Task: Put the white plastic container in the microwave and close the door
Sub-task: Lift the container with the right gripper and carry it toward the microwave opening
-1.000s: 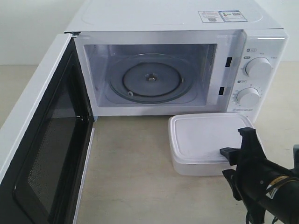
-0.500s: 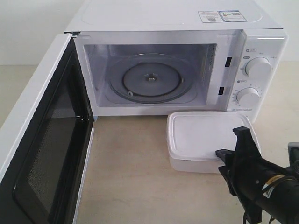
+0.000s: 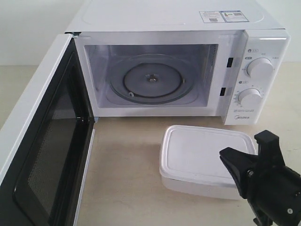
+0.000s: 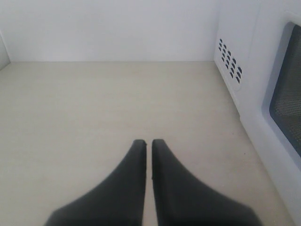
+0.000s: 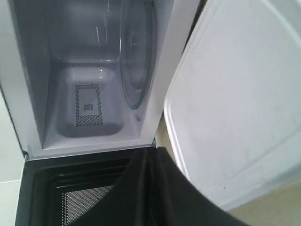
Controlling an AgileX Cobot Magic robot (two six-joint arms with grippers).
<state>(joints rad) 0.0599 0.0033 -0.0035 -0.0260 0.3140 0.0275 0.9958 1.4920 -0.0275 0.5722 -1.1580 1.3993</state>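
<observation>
1. The white plastic container (image 3: 197,157) is just in front of the microwave (image 3: 263,42), outside its cavity, with the door (image 3: 42,155) swung wide.
2. The right gripper (image 3: 245,147) is shut beside the container's edge and holds nothing.
3. The left gripper (image 4: 146,143), beside the microwave, has its fingers pressed together and holds nothing.

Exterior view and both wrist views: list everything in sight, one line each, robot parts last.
microwave: one, white, back of the table
door: one, white with black inner frame, swung open on the left
turntable: one, clear glass, inside the cavity
knobs: two, white, right-hand panel
stickers: two, on the microwave's top
white plastic container: one, lidded, in front of the microwave, right
table: one, beige
left gripper: black, shut, over bare table
right gripper: black, at the container's right end, holding nothing
</observation>
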